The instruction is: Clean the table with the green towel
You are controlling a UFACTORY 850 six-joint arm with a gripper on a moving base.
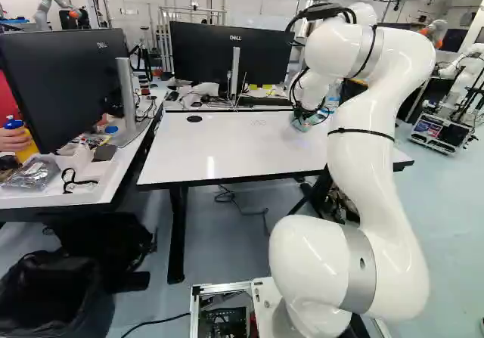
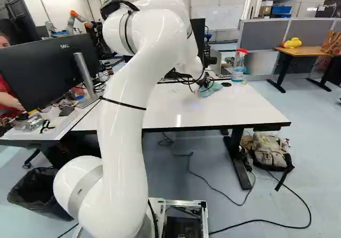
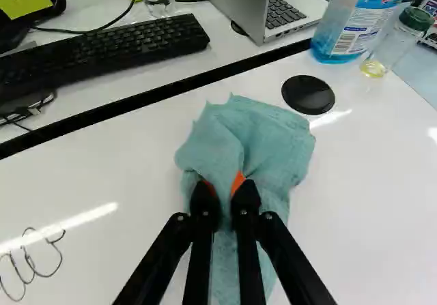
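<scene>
Right base view first: we've got the arm [image 2: 130,83] reaching over the white surface [image 2: 245,107], with its hand [image 2: 202,82] low near the far edge and the green towel [image 2: 211,89] right at the fingertips. A spray bottle [image 2: 239,66] with a red top stands a bit beyond the towel, also near that far edge. Flip to the wrist view and we can see the hand [image 3: 227,187] is pinching the towel, a bunched fold caught between the two fingers, with slivers of the orange pads [image 3: 237,181] peeking out. The rest of the cloth fans out ahead of the fingers and also runs back under them, looking pretty crumpled where it's caught. Just ahead of the towel there's a round black cap [image 3: 308,95] set in the surface, and past that we've got the same spray bottle with blue liquid in it, plus a clear bottle [image 3: 392,44] with a dark green lid just beside it. We can also see a loopy dark scribble [image 3: 31,267] on the white top, well apart from the cloth, so that bit's still marked up. Across the black gap there's a keyboard [image 3: 102,56] and an open laptop [image 3: 249,5], and the left base view shows us a big monitor [image 1: 212,54] back there too.
</scene>
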